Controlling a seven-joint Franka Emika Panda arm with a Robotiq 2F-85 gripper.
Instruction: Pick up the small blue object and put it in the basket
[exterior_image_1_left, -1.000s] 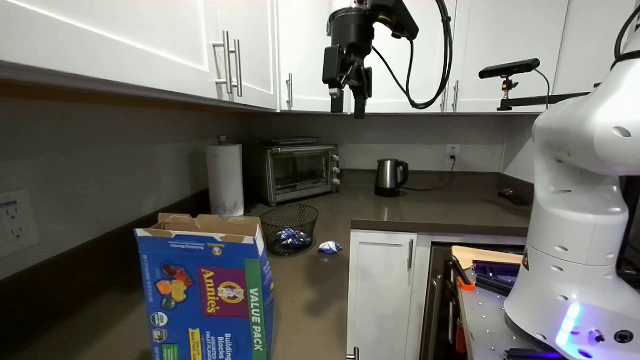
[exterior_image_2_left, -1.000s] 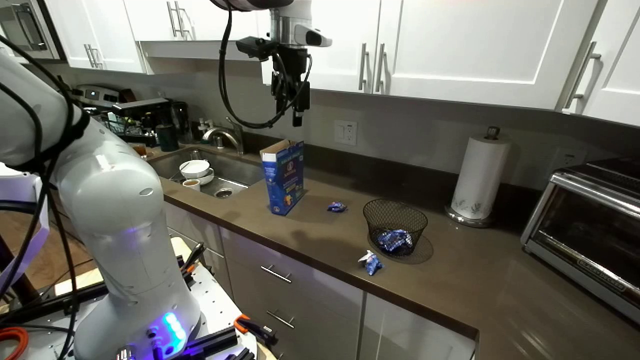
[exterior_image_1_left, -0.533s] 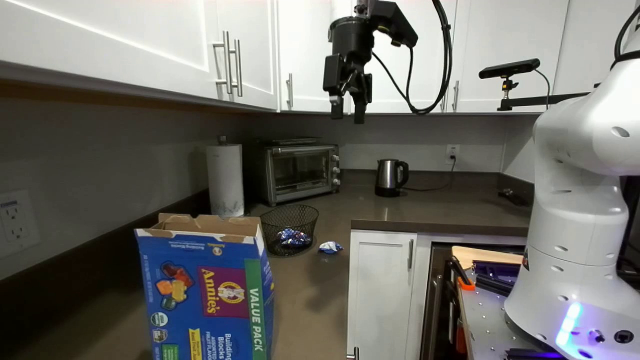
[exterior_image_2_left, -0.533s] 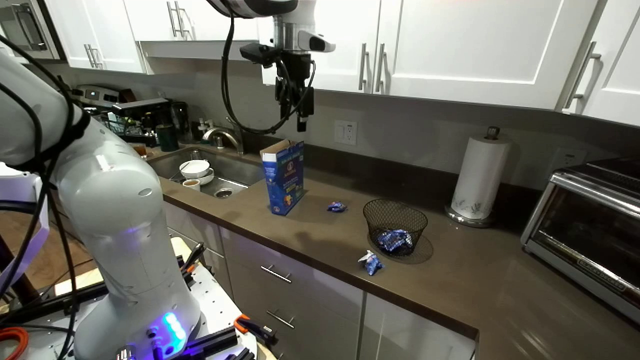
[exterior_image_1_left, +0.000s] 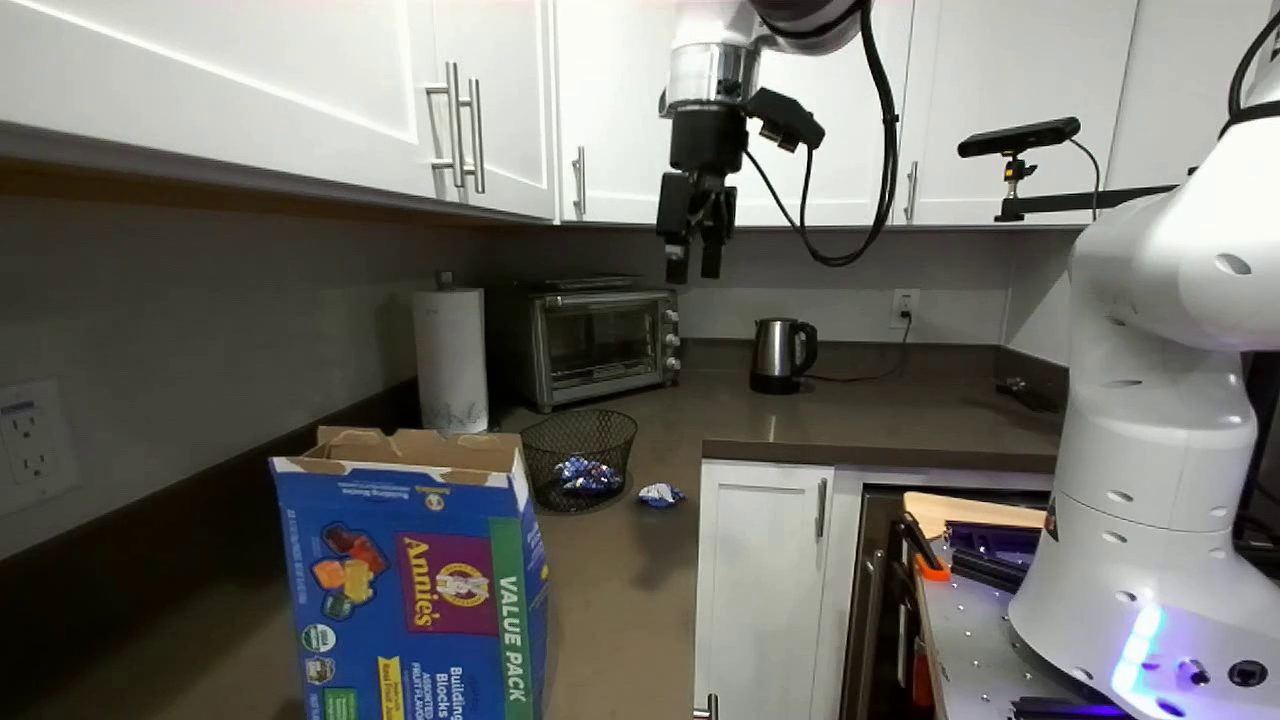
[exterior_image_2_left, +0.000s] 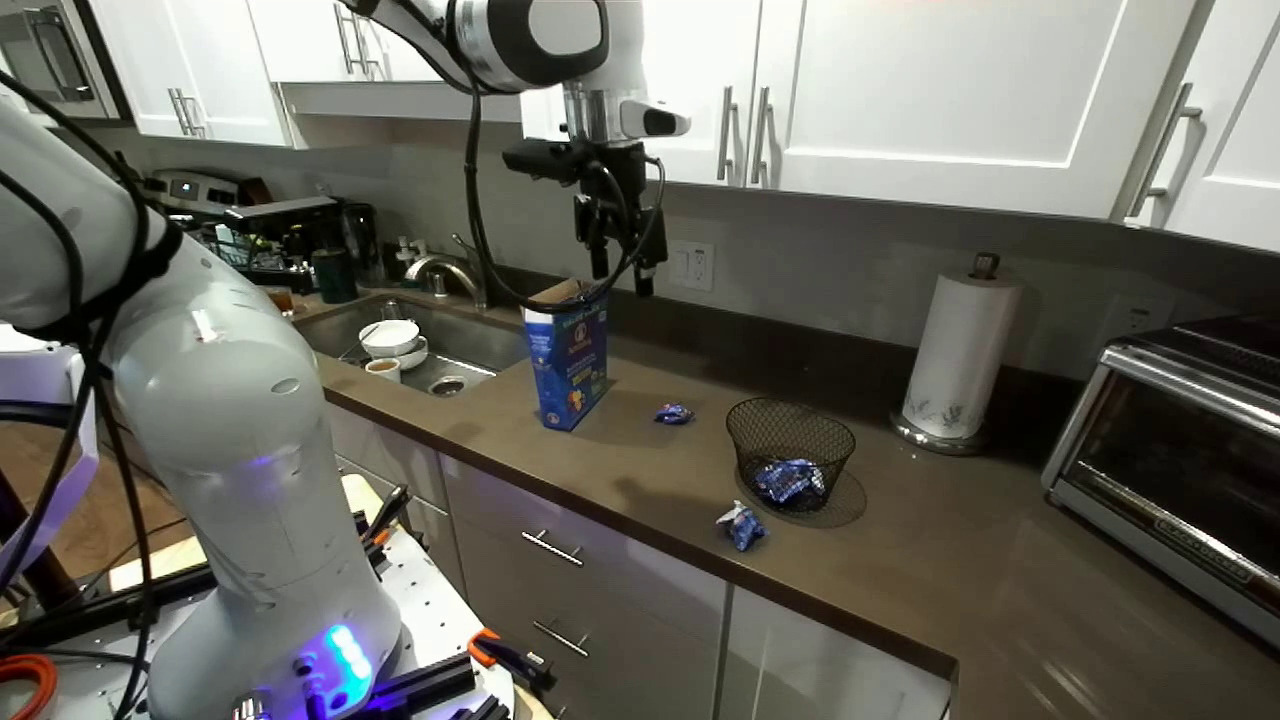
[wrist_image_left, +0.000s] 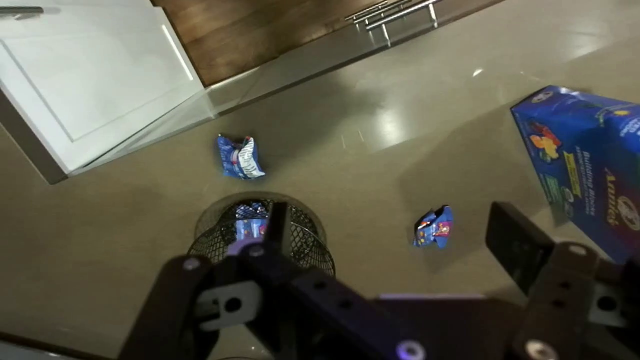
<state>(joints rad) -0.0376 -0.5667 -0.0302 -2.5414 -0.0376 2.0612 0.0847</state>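
Small blue snack packets lie on the counter. One dark blue packet lies between the box and the basket; the wrist view shows this packet between my finger lines, well below. In an exterior view it is hidden behind the box. A blue-and-white packet lies near the counter's front edge; it also shows in the wrist view. The black wire basket holds blue packets; the basket stands beyond the box. My gripper is open and empty, high above the counter.
The tall blue snack box stands open-topped near the sink. A paper towel roll and a toaster oven stand beyond the basket. White upper cabinets hang close behind the arm. A kettle stands farther back.
My gripper has moved down, and to the right in an exterior view. It stays open. The packets, basket and box have not moved.
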